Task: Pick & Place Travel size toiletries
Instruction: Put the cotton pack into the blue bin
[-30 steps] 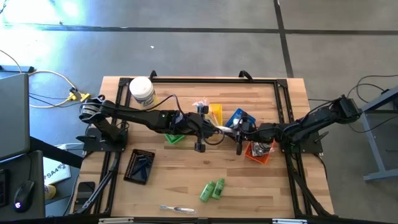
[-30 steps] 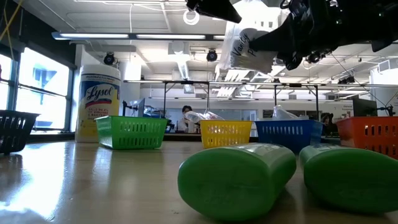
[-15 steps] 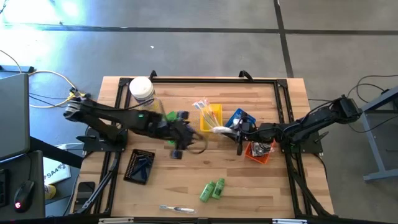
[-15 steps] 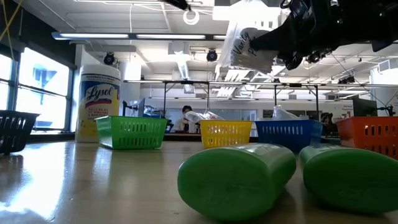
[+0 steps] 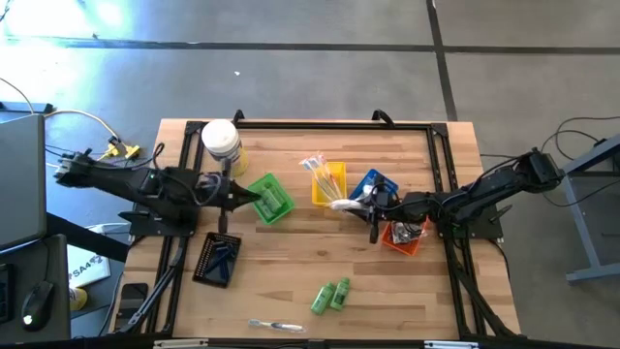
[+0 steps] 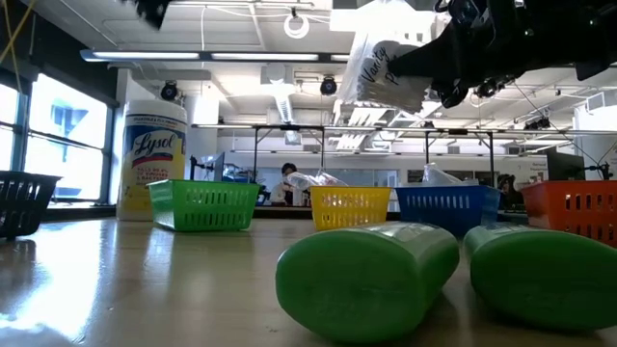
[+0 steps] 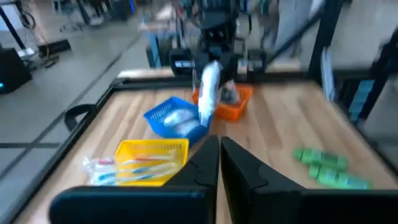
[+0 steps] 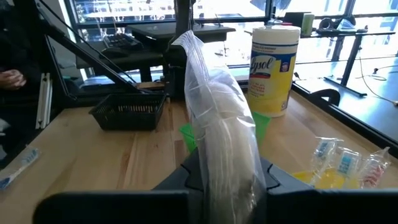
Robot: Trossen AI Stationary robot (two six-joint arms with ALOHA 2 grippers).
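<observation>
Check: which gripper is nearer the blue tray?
Right. The right gripper, shut on a clear packet, is beside the blue tray; the left gripper sits past the green tray.

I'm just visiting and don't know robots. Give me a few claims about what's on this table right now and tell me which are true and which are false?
1. The right gripper holds a clear-wrapped white packet. True.
2. The left gripper also carries an item. False: its fingers are shut on nothing, near the green tray.
3. Two green tubes lie loose on the table, outside any tray. True.
4. The yellow tray is empty. False: wrapped toothbrushes lie in it.
5. The white jar with a yellow label stands in the middle of the table. False: it stands at a far corner, on the left arm's side.
</observation>
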